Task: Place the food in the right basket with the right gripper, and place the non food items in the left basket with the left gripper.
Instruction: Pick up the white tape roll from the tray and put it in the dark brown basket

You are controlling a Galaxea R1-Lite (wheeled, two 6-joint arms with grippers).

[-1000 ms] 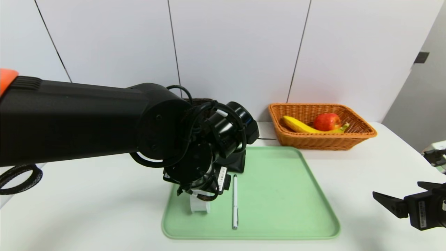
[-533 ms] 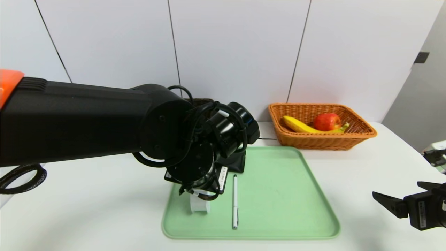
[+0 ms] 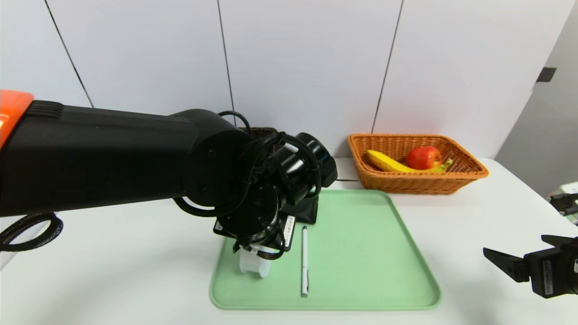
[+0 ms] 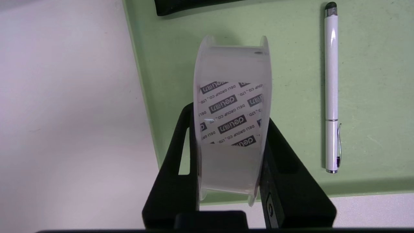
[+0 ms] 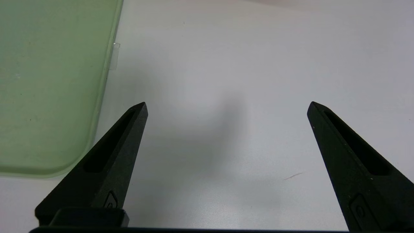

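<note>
Head view hides most of the left tool (image 4: 230,155) behind its own arm; the left wrist view shows its fingers pinching the white spool (image 4: 231,116) at the green tray's (image 3: 361,253) near-left corner. On the tray, the pen (image 3: 304,261) lies just beside the spool, and the black pouch (image 3: 307,208) is mostly covered. Behind the arm, only a sliver of the dark basket (image 3: 261,132) shows. Banana (image 3: 384,161) and apple (image 3: 423,157) lie in the orange-tan basket (image 3: 417,183) beyond the tray. Right of the tray, the right tool (image 5: 226,106) hangs spread over the worktop (image 3: 474,216).

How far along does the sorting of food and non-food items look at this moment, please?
Food is done: banana and apple lie in the right basket. The left gripper has closed on the spool on the tray. The pen and pouch remain. The right gripper waits open.
</note>
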